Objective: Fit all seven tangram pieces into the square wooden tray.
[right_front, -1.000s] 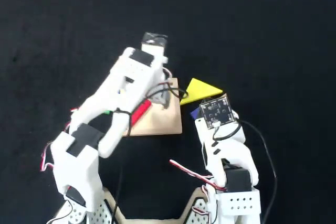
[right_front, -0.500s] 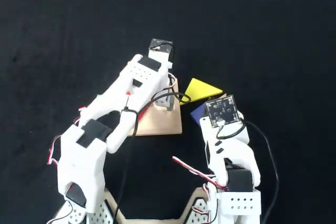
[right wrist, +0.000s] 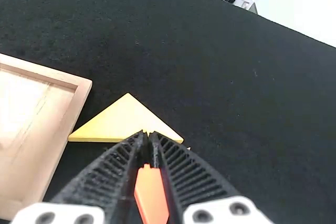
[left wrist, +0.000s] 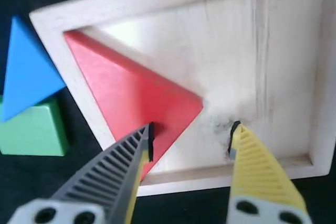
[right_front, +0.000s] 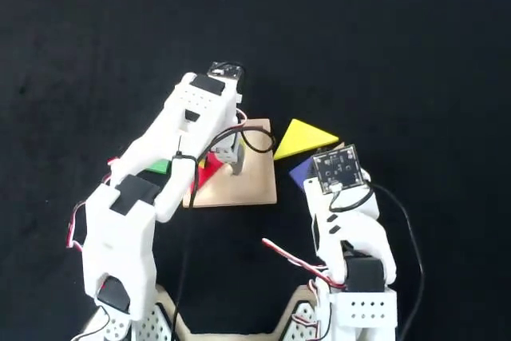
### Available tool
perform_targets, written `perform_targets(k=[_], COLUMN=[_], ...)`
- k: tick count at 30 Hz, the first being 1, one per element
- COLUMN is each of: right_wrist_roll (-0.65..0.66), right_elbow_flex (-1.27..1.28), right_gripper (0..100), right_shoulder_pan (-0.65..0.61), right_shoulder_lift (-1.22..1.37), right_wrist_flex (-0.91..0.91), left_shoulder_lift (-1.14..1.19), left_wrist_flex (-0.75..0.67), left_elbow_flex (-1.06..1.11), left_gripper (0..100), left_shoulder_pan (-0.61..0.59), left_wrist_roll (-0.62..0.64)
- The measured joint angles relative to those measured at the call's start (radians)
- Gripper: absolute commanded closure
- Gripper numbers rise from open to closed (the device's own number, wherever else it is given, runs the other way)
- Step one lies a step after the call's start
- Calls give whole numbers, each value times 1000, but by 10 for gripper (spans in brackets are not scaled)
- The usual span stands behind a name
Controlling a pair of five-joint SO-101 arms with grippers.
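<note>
My left gripper was down in the tray, jaws partly open. The red triangle lay flat inside the tray, tucked into a corner. Its edge sat under my grey fingertip, while my yellow fingertip was over bare wood just past the triangle's point. I could not tell whether either tip touched anything. Outside the rim on the grey finger's side, a blue triangle and a green piece lay on the bench, touching each other, the blue one just beside the rim.

My right gripper was closed, jaws together, low over the bench. An orange sliver showed between the jaws farther back, and I could not tell what it was. The yellow triangle lay flat just ahead of the tips, its long side toward them, one corner close to the tray's outer rim. From above, a dark blue piece lay on the bench partly under this gripper, near the yellow triangle.
</note>
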Motion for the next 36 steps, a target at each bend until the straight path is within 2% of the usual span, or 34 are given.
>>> perform_targets(k=[4, 10, 13, 17, 20, 25, 28, 32, 36], right_wrist_roll=[0, 0, 0, -6, -51, -75, -78, -78, -78], right_elbow_flex=[0, 0, 0, 0, 0, 0, 0, 0, 0], right_gripper=[986, 986, 986, 986, 986, 986, 986, 986, 986], right_shoulder_pan=[0, 3, 3, 3, 3, 3, 3, 3, 3], right_shoulder_lift=[0, 0, 0, 0, 0, 0, 0, 0, 0], right_wrist_flex=[0, 0, 0, 0, 0, 0, 0, 0, 0], left_shoulder_lift=[-15, -172, -253, -397, -568, -924, -1106, -1281, -1444], left_wrist_flex=[49, 272, 338, 356, 359, 362, 313, 143, -141], left_elbow_flex=[-57, -331, -417, -391, -310, -114, 51, 356, 746], left_gripper=[745, 747, 747, 747, 748, 748, 748, 748, 748], left_shoulder_pan=[0, -8, -74, -201, -230, -232, -292, -445, -559], left_wrist_roll=[-5, -6, -6, -6, -20, -110, -144, -187, -219])
